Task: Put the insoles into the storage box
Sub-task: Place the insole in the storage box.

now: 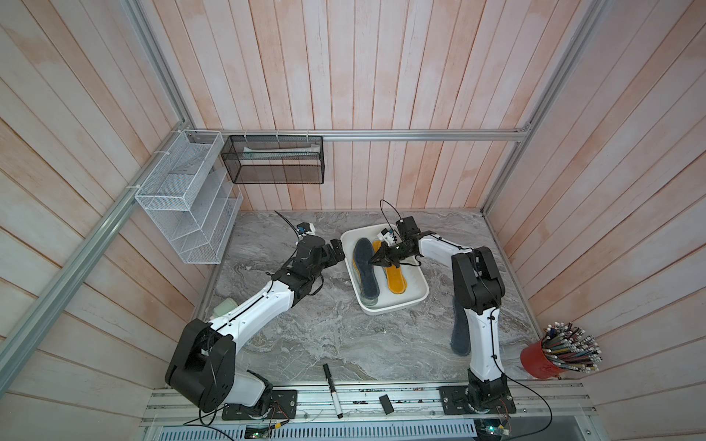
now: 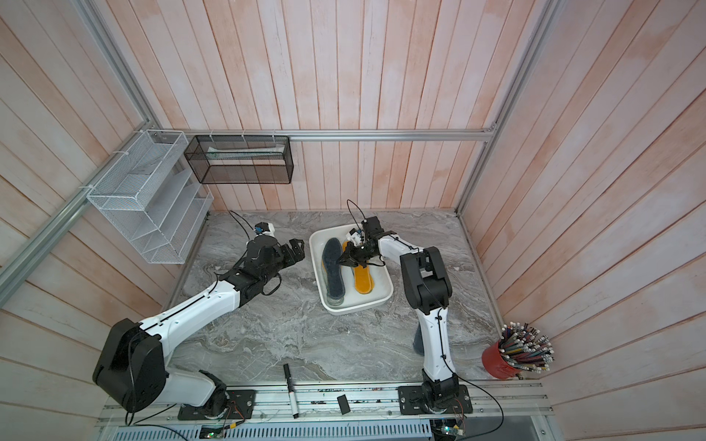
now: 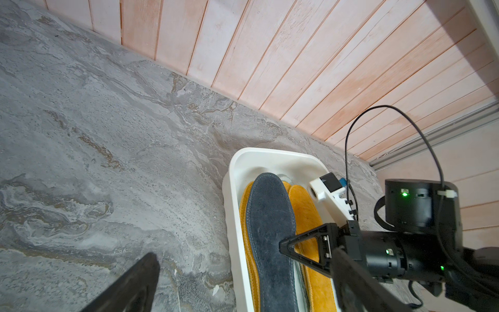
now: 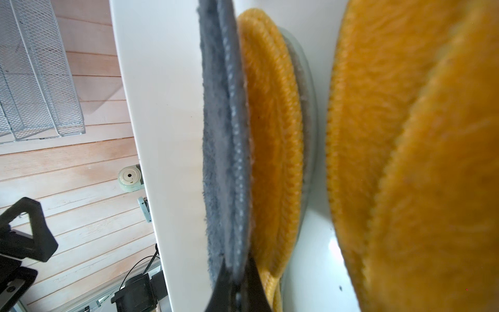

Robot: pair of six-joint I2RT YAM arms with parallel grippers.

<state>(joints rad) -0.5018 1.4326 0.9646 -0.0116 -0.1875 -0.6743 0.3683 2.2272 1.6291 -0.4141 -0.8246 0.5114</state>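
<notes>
Overhanging stray grey insole (image 1: 459,340): right arm (image 1: 484,343)

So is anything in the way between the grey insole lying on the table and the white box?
Nothing lies on the table between the grey insole and the white box. Only the robot's own right arm crosses over that insole, hiding part of it.

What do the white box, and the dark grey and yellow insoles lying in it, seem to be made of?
The dark grey insole: probably felt or suede, matte, fuzzy edge, stitched border; yellow insoles: likely fleece, woolly pile; white box: seemingly plastic, glossy, smooth rounded corners.
</notes>
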